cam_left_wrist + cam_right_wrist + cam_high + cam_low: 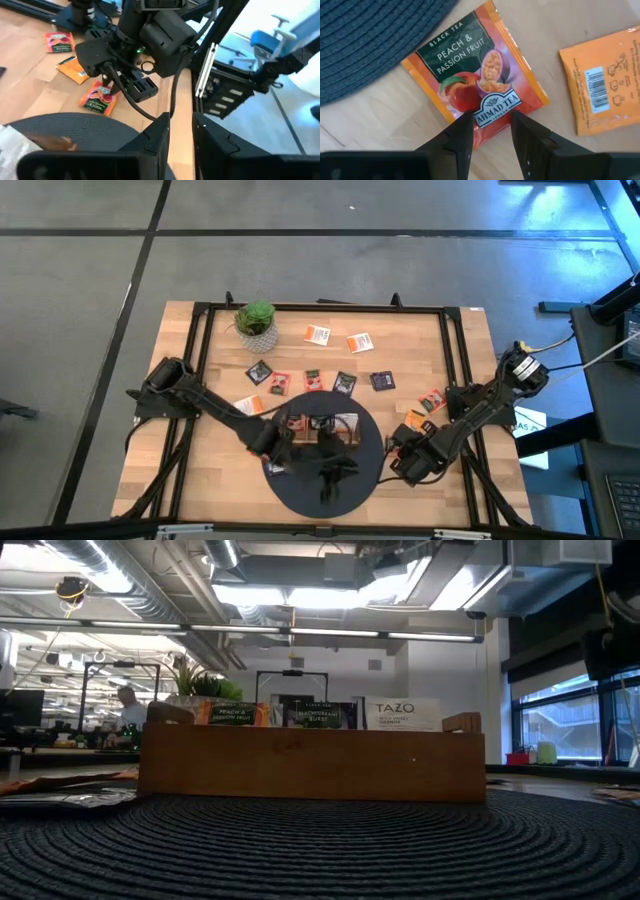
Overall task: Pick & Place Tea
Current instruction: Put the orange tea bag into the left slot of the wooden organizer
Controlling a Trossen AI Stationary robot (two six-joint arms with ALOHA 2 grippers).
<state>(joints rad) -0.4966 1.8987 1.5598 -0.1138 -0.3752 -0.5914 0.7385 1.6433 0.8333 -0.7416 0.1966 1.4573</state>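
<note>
Glossy tea packet (475,77) on smooth wooden table (380,125) (woven matt placemat (370,35) beside).

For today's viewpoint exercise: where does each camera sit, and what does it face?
High view: overhead, straight down; both arms, brown wooden tray.
Low view: mat level, facing the tray's wall; no arm.
Left wrist view: towards right pincer.
Right wrist view: down on orange peach tea packet, own fingers.
Both wrist views share that packet.

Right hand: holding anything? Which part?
Not gripped yet. The right hand stands open over the near edge of the peach tea packet, which lies flat on the table.
</note>
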